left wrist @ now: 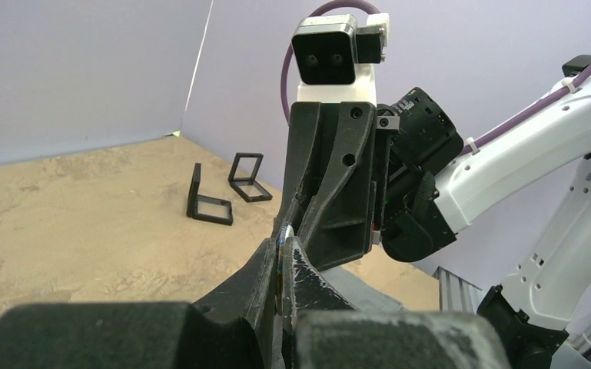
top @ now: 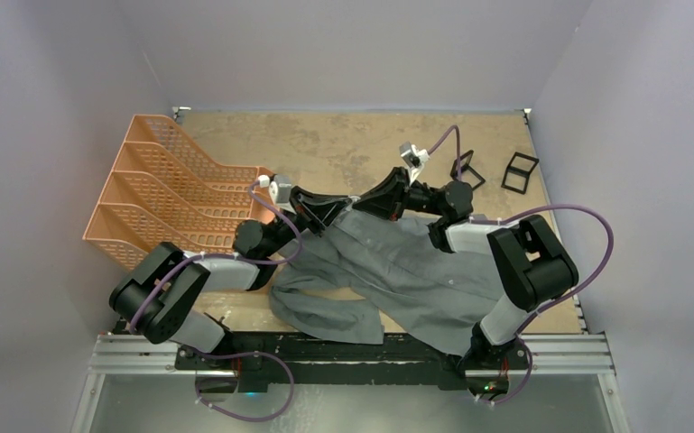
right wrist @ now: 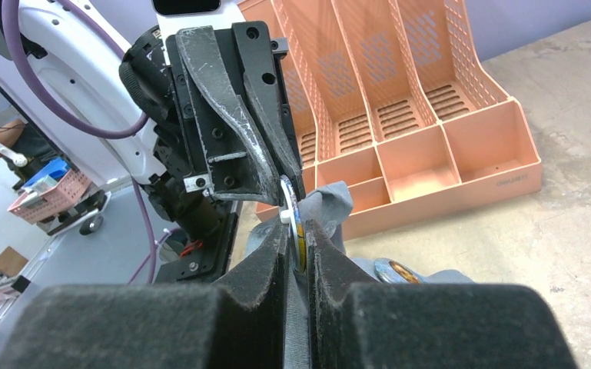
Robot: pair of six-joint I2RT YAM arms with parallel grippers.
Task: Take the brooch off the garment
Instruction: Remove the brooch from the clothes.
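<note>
The right gripper (right wrist: 298, 224) was clamped on the brooch (right wrist: 293, 206) and a fold of shirt (right wrist: 332, 204), with the left gripper (right wrist: 281, 179) nipped shut on its white rim, detail lost in the top view, which showed the shirt sprawled across the table (top: 343, 144) beside the rack (top: 162, 189).

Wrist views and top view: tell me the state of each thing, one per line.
left gripper: shut on the brooch.
right gripper: shut on the same brooch.
brooch: edge-on, pinched by both, against the garment.
garment: rumpled, lying down, pinched part lifted.
rack: standing, nothing seen inside.
</note>
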